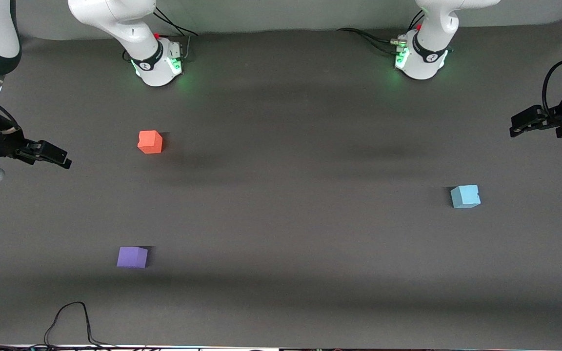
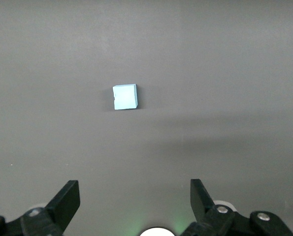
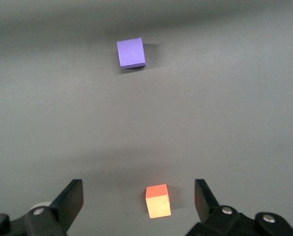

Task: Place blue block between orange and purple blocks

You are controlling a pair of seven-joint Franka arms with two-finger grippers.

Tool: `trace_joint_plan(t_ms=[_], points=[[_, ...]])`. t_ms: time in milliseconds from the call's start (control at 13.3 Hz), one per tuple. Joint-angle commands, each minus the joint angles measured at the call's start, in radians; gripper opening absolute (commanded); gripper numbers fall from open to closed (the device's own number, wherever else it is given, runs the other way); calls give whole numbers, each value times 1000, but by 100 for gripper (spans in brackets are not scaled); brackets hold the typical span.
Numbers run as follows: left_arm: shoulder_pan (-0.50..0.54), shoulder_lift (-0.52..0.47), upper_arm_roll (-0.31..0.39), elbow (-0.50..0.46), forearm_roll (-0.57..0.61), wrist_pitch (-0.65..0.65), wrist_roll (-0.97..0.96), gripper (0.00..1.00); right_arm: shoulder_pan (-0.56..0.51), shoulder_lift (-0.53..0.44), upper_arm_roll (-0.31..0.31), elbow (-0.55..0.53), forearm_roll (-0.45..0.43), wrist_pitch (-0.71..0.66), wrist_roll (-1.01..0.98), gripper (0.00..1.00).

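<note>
Both arms are cut off by the front view's edges above the counter (image 1: 281, 302). Each wrist view crops its own claw's fingers (image 2: 67, 201) (image 3: 70, 199) at the base.

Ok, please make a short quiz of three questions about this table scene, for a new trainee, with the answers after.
1. True or false: the blue block already lies between the orange block and the purple block.
2. Which block lies nearest to the front camera? A) orange B) purple C) blue
3. Fill in: both the left gripper and the right gripper are ____ and hold nothing.

Key
1. False. It lies alone toward the left arm's end of the table; the other two lie toward the right arm's end.
2. B.
3. Open. Each hangs over its own end of the table.
</note>
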Motion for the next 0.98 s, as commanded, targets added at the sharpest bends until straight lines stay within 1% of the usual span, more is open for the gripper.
trace_joint_plan(t_ms=[0, 451, 601, 676, 827, 902], points=[[-6, -22, 4, -18, -12, 4, -13, 100, -3, 7, -3, 18, -1, -21, -22, 100], [-3, -22, 4, -24, -11, 0, -1, 100, -3, 7, -3, 18, -1, -19, -24, 100], [6, -26, 18, -32, -9, 1, 51, 100, -3, 7, -3, 18, -1, -19, -22, 100], [28, -31, 32, -46, -8, 3, 95, 100, -3, 7, -3, 18, -1, -19, -24, 100], [78, -40, 34, -69, -6, 12, 146, 100, -2, 7, -3, 18, -1, -21, -22, 100], [85, -43, 34, -78, -3, 19, 159, 100, 1, 7, -3, 18, -1, -21, -22, 100]])
